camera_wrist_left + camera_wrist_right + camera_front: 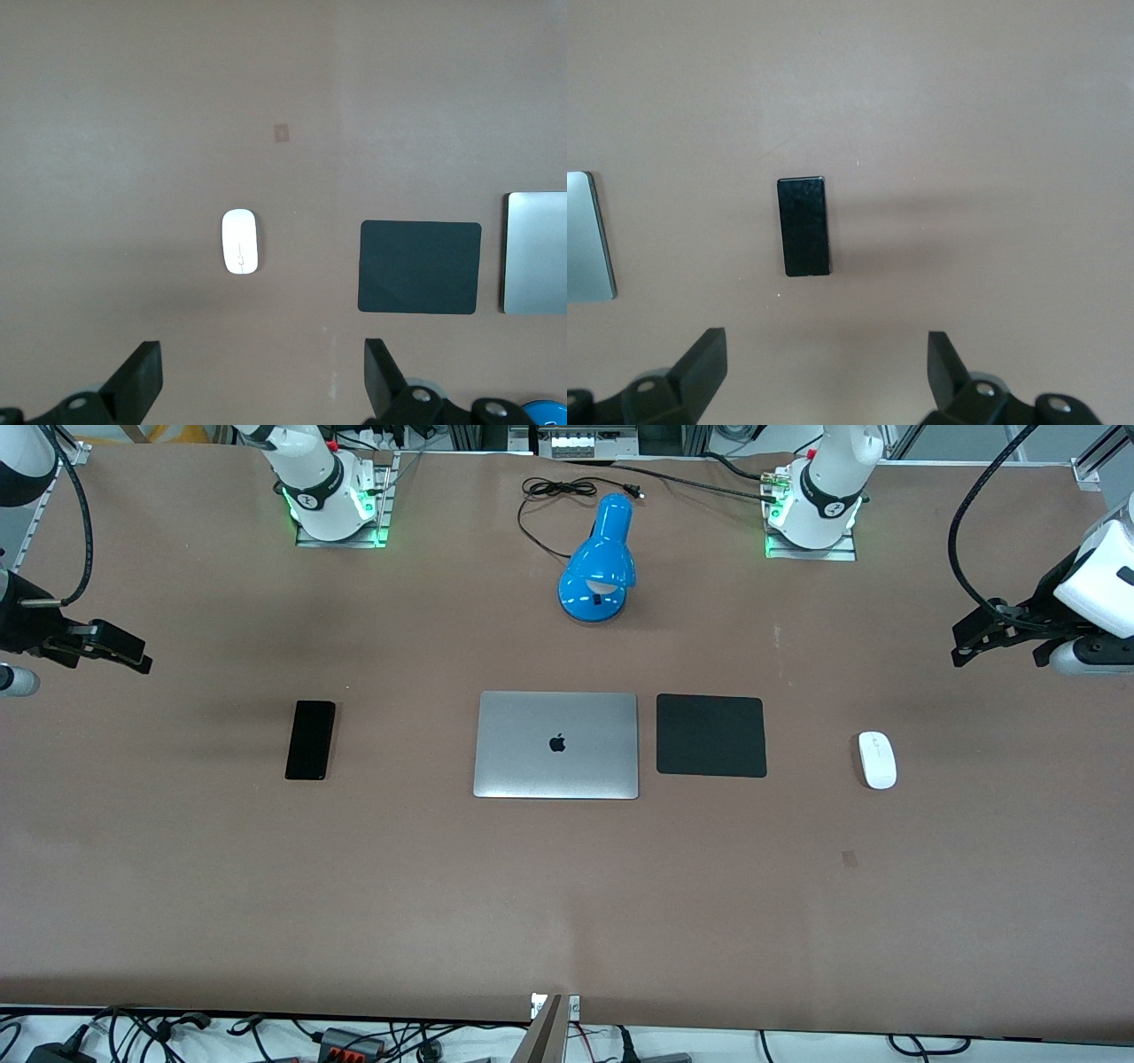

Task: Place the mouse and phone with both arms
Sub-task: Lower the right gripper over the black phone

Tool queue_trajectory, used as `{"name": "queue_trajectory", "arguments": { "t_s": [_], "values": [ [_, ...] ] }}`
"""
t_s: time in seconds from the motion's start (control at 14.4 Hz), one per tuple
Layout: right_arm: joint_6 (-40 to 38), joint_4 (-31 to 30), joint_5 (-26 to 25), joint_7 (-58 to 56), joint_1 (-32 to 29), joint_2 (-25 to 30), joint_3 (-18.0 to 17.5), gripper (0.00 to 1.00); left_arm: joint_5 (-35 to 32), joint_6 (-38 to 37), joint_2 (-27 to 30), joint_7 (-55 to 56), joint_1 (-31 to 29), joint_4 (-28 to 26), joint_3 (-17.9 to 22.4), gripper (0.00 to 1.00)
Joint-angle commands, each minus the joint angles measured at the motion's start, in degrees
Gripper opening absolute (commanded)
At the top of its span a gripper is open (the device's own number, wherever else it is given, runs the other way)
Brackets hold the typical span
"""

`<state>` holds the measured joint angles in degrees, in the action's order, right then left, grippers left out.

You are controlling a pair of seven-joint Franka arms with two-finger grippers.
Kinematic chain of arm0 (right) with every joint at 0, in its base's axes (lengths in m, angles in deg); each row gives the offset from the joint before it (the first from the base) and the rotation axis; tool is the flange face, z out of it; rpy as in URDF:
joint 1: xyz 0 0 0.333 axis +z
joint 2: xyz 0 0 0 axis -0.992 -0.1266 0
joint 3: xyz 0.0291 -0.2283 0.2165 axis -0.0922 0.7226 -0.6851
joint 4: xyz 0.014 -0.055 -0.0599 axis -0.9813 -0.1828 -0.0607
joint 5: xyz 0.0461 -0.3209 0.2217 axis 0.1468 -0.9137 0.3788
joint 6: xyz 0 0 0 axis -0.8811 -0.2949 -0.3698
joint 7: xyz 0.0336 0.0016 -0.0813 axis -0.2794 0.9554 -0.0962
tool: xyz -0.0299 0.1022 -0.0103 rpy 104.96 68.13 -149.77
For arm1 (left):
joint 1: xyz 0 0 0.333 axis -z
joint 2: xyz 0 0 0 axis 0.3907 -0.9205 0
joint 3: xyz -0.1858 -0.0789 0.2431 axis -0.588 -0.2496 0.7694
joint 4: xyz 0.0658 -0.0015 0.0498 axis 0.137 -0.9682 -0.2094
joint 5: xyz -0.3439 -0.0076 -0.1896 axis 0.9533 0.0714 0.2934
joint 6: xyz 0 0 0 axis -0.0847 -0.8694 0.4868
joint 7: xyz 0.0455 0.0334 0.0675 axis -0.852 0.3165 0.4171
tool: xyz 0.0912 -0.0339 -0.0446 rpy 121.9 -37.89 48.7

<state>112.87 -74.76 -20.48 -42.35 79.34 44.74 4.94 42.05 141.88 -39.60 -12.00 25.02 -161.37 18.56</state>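
Both arms wait raised at the table's ends. The left gripper hangs with fingers spread wide, and the right gripper likewise.

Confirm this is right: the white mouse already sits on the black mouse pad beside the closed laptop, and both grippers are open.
Not quite. The mouse lies on the bare table, apart from the mouse pad, toward the left arm's end; the front view shows it. The rest holds: closed laptop, left gripper and right gripper open.
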Motion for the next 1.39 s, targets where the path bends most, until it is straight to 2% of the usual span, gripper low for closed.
{"name": "queue_trajectory", "arguments": {
  "t_s": [0.0, 0.42, 0.76, 0.9, 1.04, 1.18, 1.32],
  "values": [
    [-1.4, 1.6, -0.2, 0.7, 0.0, -0.4, -0.1, 1.0, -0.4, -1.4, -1.2, -0.8, 0.1, 2.2, -0.2, 1.0],
    [-0.9, 2.2, -0.3, 0.8, 0.0, -1.3, -0.1, 1.0, -0.3, -1.4, -1.2, -0.8, 0.1, 2.2, -0.2, 1.0],
    [1.8, 4.6, -0.2, 0.8, 0.0, -14.2, -0.1, 1.0, -0.2, -1.7, -1.6, -0.6, -0.1, 2.0, -0.2, 1.0],
    [6.6, 4.3, 0.4, 0.9, 0.0, -17.8, -0.1, 1.0, -0.2, -4.2, -2.4, -0.5, -0.2, 1.9, -0.1, 1.0],
    [9.0, 4.3, 2.1, 1.0, 0.5, -22.0, -0.2, 1.0, -0.1, -11.0, -3.7, 0.3, -0.6, 2.1, -0.1, 1.0],
    [11.5, 4.1, 3.5, 4.7, 0.7, -26.5, -0.5, 1.0, -0.2, -11.7, -4.0, 0.3, -0.9, 2.2, 0.3, 1.0],
    [11.6, 3.3, 3.4, 5.5, 2.7, -28.7, -0.5, 1.0, -0.3, -11.6, -5.2, 0.4, -0.9, 2.2, 0.7, 1.0]
  ]
}}
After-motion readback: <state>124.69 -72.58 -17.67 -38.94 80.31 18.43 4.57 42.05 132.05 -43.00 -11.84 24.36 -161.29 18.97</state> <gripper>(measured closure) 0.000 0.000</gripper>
